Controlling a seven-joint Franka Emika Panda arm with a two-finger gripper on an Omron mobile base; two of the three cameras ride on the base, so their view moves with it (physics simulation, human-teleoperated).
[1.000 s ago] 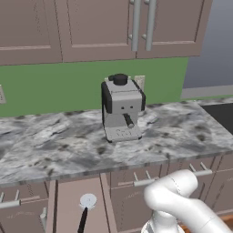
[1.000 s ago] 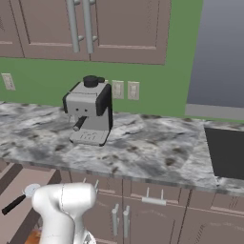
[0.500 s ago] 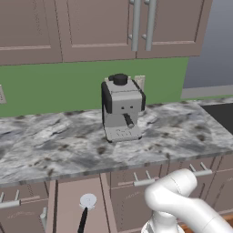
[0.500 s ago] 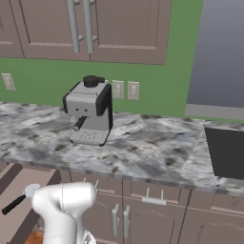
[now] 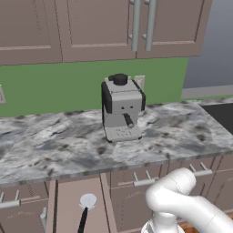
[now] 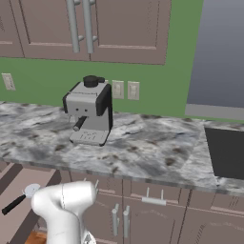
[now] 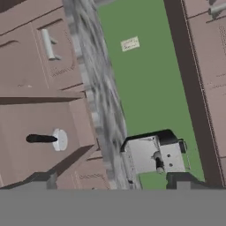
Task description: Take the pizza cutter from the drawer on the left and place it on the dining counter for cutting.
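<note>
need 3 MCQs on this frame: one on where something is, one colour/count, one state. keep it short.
1. Where does the pizza cutter lie?
A. on the marbled counter
B. in the open drawer
C. on the stovetop

2. How many wall outlets show in the right base view?
A. one
B. three
C. five

3. What state is the gripper in?
A. open, holding nothing
B. shut on the cutter
C. shut on the drawer handle

Key: 1 B, the round blade and dark handle rest inside the pulled-out drawer below the counter edge. 2 B, one at the left and two beside the coffee machine. 3 A, the finger tips stand wide apart with the cutter lying free in the drawer.
</note>
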